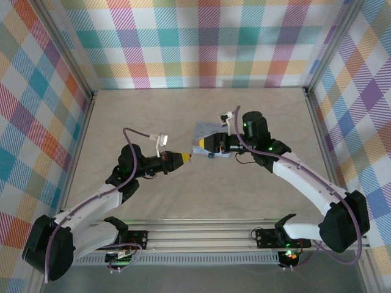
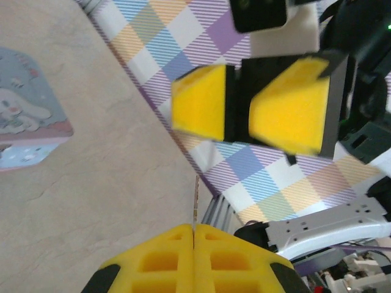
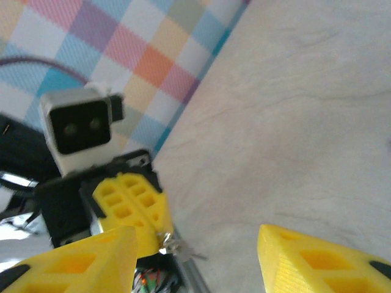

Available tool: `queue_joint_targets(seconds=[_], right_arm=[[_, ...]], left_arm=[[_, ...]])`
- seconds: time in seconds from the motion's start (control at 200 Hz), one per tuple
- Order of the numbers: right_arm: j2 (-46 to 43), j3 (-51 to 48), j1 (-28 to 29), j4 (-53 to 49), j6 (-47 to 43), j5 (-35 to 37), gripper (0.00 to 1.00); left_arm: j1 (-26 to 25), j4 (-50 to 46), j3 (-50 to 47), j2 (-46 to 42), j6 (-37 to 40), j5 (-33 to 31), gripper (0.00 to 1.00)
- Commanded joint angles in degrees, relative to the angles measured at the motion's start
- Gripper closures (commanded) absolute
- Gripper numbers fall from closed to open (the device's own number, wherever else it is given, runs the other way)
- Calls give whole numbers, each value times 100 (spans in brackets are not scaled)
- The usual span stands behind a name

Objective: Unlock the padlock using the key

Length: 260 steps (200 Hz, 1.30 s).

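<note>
Ribbed yellow left claw (image 2: 193,231) pinches thin metal key (image 2: 195,201).

Blue tin (image 1: 204,130) on beige table (image 1: 159,116)

The walls (image 1: 208,43) are a pastel plaid of pink, teal, orange and purple, over a pale beige, faintly veined surface (image 1: 153,110). The left fingers (image 2: 177,262) and right fingers (image 2: 287,110) are bright yellow and the key (image 3: 177,247) is silvery grey. The tin (image 2: 24,122) is pale blue with a white cartoon rabbit print.
</note>
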Motion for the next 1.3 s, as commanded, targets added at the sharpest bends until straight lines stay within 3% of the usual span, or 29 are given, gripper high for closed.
queue_joint_targets(seconds=[0.0, 0.16, 0.285, 0.71, 1.295], right_arm=[[48, -48, -52, -678, 261, 1078, 45], [691, 53, 345, -1232, 427, 2322, 47], [1328, 256, 825, -1386, 432, 3357, 46], [2799, 773, 1152, -1108, 648, 5161, 45], [3822, 958, 1220, -310, 707, 5914, 54]], left_arm=[[-49, -692, -144, -326, 566, -296, 100], [-45, -1649, -147, -667, 1091, -664, 100], [-49, -1651, -278, -762, 1189, -641, 100], [-52, -2108, -499, -844, 1632, -828, 100], [-58, -2299, -811, -1158, 1700, -918, 100]])
